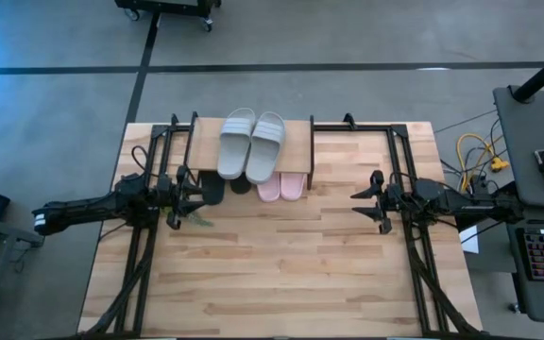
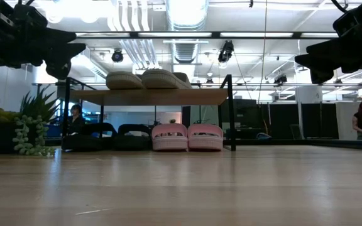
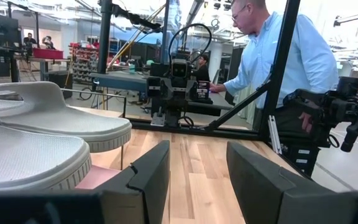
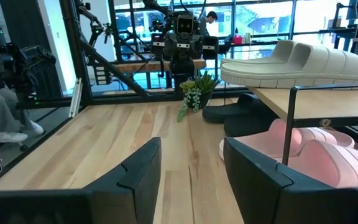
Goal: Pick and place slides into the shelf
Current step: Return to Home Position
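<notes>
A: Report slide positions.
B: Grey-green pair [image 1: 251,144] lies on top of the shelf [image 1: 203,144]. Pink pair [image 1: 280,186] sits beneath the plank, on the counter [image 1: 281,264]; black pair [image 1: 223,187] sits beneath it just beside the pink, nearer the left arm.
A: End effector status?
B: Left end effector [image 1: 185,197] hangs above the counter beside the black pair, fingers spread, nothing between them. Right end effector [image 1: 365,200] hangs well apart from the shelf, fingers likewise parted and empty.
</notes>
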